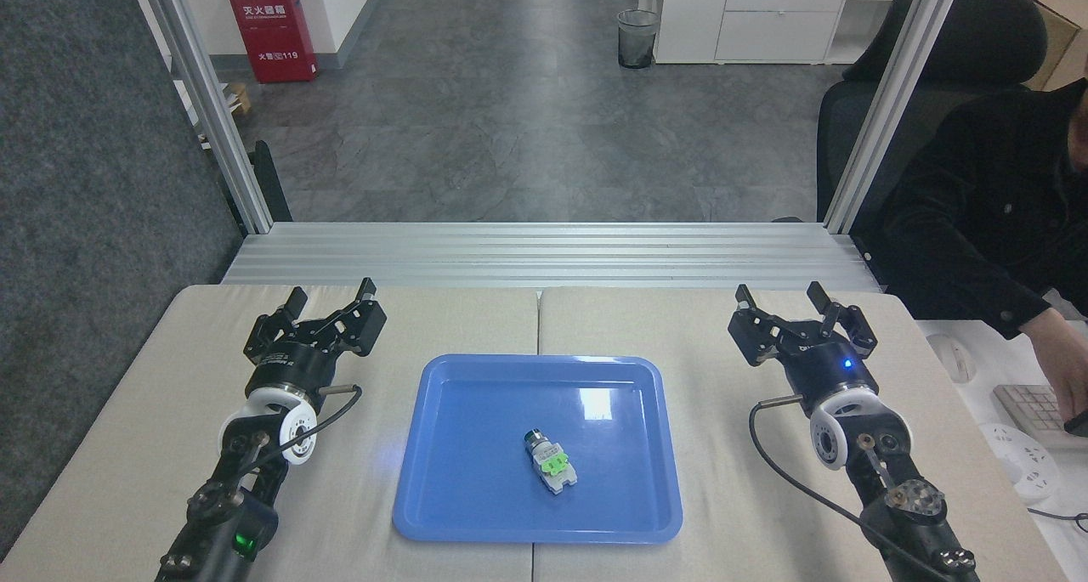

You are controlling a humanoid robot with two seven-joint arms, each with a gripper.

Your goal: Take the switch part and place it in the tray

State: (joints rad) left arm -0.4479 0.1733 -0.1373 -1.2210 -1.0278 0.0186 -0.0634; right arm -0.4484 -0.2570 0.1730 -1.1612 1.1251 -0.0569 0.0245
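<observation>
The switch part, white with a green block and a dark metal end, lies inside the blue tray near its middle, pointing up-left. My right gripper is open over the beige table, well to the right of the tray, holding nothing. On the other side, my left gripper is open too and empty, left of the tray's far corner.
A person in black sits at the right, a hand near a keyboard beside the table. An aluminium frame rail runs along the table's far edge, with upright posts at both corners.
</observation>
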